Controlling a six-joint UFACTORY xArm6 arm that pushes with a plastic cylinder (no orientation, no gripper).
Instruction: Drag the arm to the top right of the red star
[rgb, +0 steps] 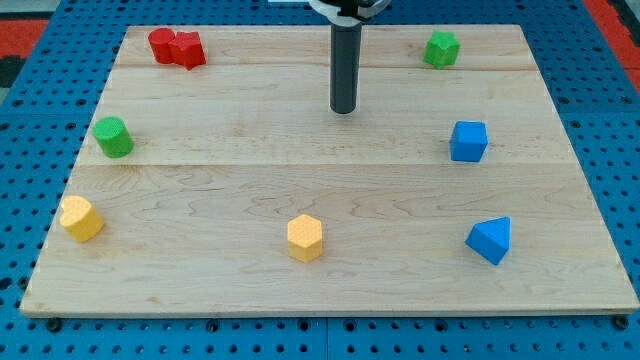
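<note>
my tip (343, 109) on the surface (230, 200), well right of and below the red star (188, 50), touching no block; no gripper fitted

We see our dark rod (343, 60) over a pale wooden board (250, 190) with red, green, yellow and blue blocks.

Bare board separates my tip (343, 109) from red star (188, 49).

Two red blocks (176, 47), two green blocks (440, 48), two blue blocks (468, 141), two yellow blocks (305, 238).
</note>
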